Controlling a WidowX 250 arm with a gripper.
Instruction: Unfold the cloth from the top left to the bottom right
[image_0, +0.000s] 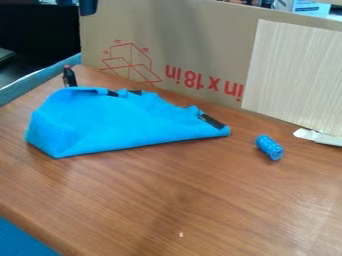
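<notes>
A bright blue cloth lies folded in a rough triangle on the left half of the wooden table. Its long straight edge faces the front, and its narrow tip points right. The back edge is rumpled, with dark patches along it and near the right tip. At the upper left, what appears to be the dark gripper is cut off by the top edge of the view, above and behind the cloth and apart from it.
A blue ribbed cylinder lies right of the cloth's tip. A small dark upright object with a reddish top stands behind the cloth. A cardboard panel borders the back, with a pale wood-grain sheet at its right. White scrap lies below that sheet.
</notes>
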